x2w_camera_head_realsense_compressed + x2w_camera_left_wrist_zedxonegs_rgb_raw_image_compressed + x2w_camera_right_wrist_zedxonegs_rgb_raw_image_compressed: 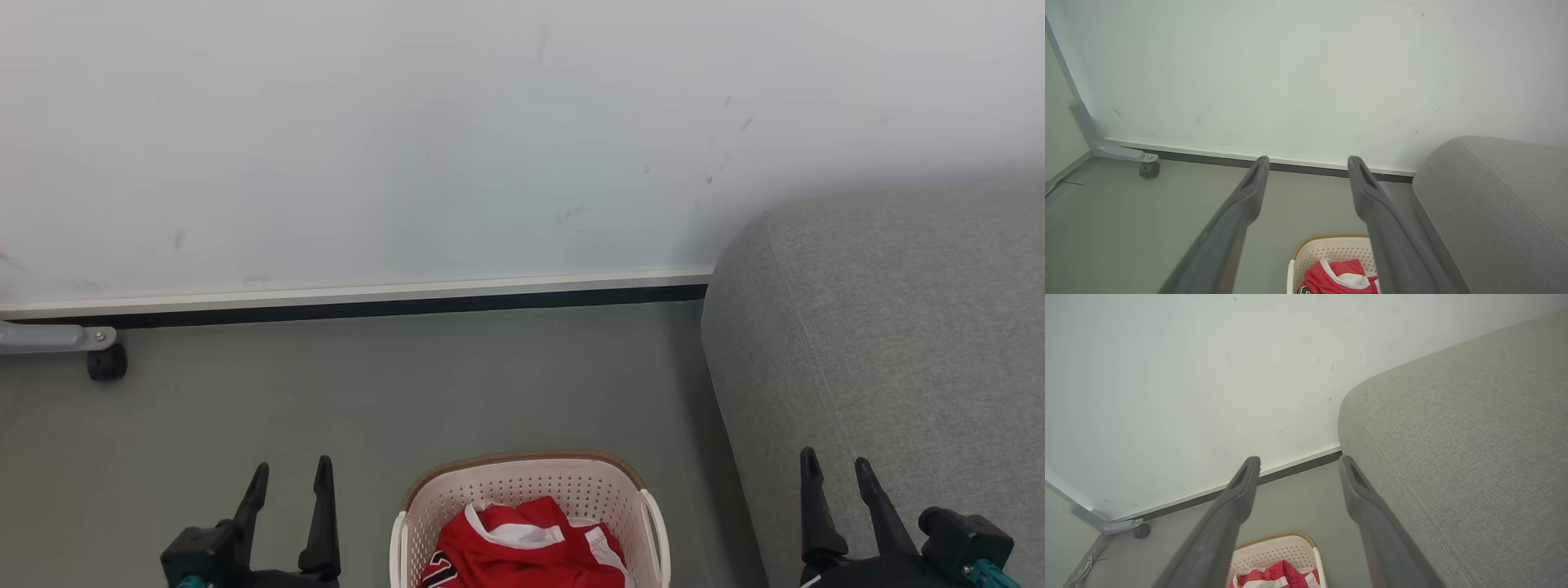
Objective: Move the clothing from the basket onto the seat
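basket (526, 490) & clothing (522, 543) cut off at btm

Left pincer (293, 465), right pincer (834, 459) (both agape)

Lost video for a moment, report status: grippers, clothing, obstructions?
Left gripper open, empty; right gripper open, empty. Red clothing with white trim in cream perforated plastic basket. Grey fabric seat to the right. Grey caster leg far left, off the path.

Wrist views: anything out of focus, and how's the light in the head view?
Left wrist view: dark fingers of the left claw blur near the lens, the cream plastic basket sharp. Right wrist view: fingers of the right claw soft, weave of the grey fabric sofa cushion crisp. Head view: even light, no glare, faint shadow on the grey floor beside it.
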Available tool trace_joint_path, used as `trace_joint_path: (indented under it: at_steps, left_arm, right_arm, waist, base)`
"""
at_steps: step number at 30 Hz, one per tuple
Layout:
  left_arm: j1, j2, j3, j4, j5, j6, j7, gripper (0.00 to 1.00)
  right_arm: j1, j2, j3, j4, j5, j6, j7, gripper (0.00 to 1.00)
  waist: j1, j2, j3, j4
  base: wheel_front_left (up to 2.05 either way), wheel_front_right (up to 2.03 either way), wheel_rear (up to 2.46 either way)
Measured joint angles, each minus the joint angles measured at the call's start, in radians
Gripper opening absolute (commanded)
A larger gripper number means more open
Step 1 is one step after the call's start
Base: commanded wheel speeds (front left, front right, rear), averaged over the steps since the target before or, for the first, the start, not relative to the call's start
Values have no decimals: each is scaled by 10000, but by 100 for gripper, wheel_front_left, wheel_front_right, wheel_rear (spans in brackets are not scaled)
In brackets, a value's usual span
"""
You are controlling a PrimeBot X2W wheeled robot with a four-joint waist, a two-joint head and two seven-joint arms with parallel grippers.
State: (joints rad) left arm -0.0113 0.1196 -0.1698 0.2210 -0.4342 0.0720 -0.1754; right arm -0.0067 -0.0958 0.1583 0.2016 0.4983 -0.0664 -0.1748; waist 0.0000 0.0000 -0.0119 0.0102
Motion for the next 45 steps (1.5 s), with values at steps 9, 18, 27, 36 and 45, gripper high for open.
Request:
trace_joint_path:
  at_steps: [9, 18, 27, 36, 45]
  left_arm:
    - [213, -4, -159, 29, 1239, 240, -316, 100]
    - [235, -2, -293, 136, 2393, 435, -663, 100]
    - [355, -6, -318, 232, 2771, 510, -742, 100]
    - [355, -23, -282, 263, 2773, 424, -742, 100]
    - [355, -27, -242, 263, 2780, 418, -742, 100]
  right_arm:
    - [62, -50, 267, -96, -1237, -153, -320, 100]
    - [218, -109, 510, -257, -2497, -320, -656, 100]
    - [266, -117, 589, -291, -2895, -401, -744, 100]
    - [292, -115, 546, -293, -2951, -399, -744, 100]
    - [373, -105, 483, -305, -2966, -391, -744, 100]
  waist:
    - [0, 0, -69, 21]
    - [0, 0, -110, 39]
    - [0, 0, -114, 43]
    - [0, 0, -104, 43]
    - [0, 0, -56, 30]
  base:
    - [0, 0, 0]
    - [0, 0, 0]
    - [0, 0, 0]
    - [0, 0, 0]
    - [0, 0, 0]
